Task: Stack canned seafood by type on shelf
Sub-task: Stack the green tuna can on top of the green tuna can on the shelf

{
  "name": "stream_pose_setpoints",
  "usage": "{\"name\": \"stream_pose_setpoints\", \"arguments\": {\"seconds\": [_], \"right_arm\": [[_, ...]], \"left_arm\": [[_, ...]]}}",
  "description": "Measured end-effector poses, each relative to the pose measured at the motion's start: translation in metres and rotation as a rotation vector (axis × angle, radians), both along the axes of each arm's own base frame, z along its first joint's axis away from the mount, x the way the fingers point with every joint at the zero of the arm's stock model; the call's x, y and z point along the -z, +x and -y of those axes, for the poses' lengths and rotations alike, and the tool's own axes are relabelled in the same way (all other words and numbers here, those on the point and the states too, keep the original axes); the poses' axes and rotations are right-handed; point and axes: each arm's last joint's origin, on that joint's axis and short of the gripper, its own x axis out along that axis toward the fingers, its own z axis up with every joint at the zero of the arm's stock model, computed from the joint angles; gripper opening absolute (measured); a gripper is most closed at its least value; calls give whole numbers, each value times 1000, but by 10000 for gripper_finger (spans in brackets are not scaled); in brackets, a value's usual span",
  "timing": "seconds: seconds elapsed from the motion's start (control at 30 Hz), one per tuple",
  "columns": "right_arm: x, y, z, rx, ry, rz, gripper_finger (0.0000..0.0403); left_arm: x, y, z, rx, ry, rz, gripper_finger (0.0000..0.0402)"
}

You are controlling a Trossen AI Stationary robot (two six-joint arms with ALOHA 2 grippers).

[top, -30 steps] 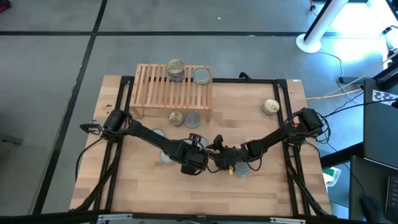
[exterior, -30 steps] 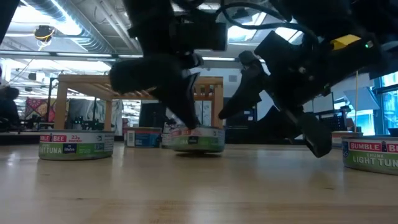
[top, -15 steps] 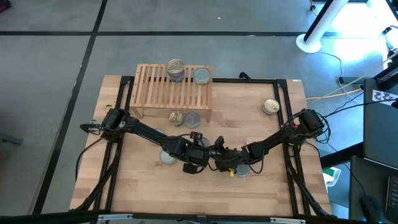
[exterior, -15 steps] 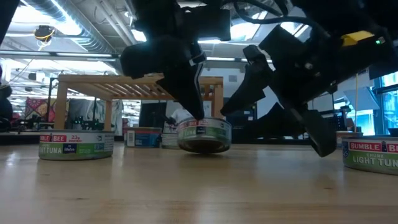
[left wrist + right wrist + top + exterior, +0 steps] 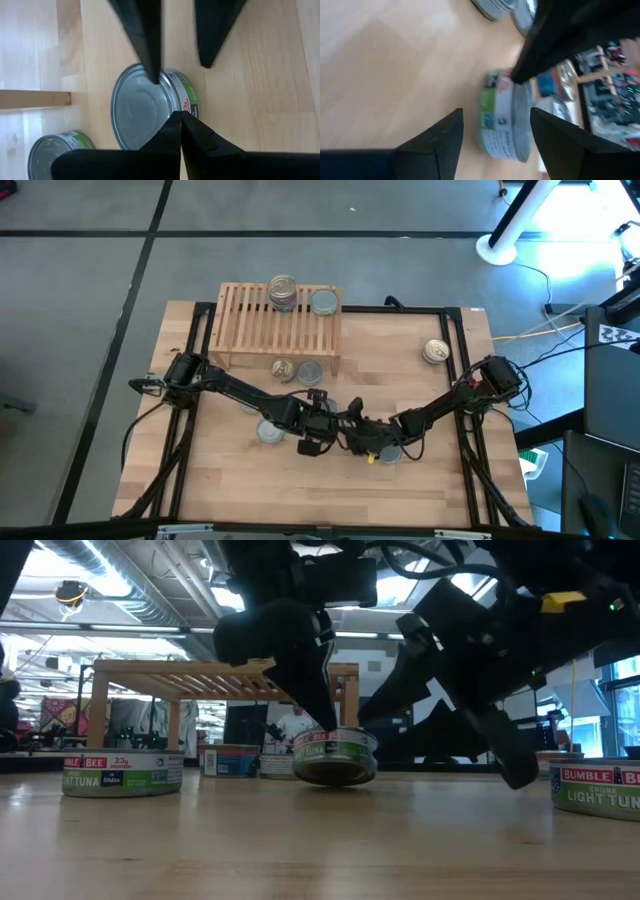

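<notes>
Left gripper (image 5: 322, 718) has its fingers pinched together on the rim of a flat round silver-lidded tin with a green label (image 5: 335, 756), and you can see that tin has come up off the light wooden tabletop (image 5: 300, 840) since a second ago (it now hangs tilted, well in front of the low slatted light-wood shelf (image 5: 265, 320)). Right gripper (image 5: 492, 127) waits just beside it, fingers apart. I'd judge a handover to the right gripper comes next.

Left gripper (image 5: 325, 725) and pinched tin (image 5: 335, 757), now farther toward the right gripper (image 5: 440, 720).
</notes>
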Motion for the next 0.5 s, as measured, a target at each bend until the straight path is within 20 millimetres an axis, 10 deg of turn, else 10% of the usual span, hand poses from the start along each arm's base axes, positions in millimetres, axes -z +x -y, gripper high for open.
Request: {"name": "stream_pose_setpoints", "arguments": {"seconds": [0.5], "right_arm": [[4, 0, 0, 24, 25, -3, 227]], "left_arm": [[0, 1, 0, 5, -16, 8, 0]]}}
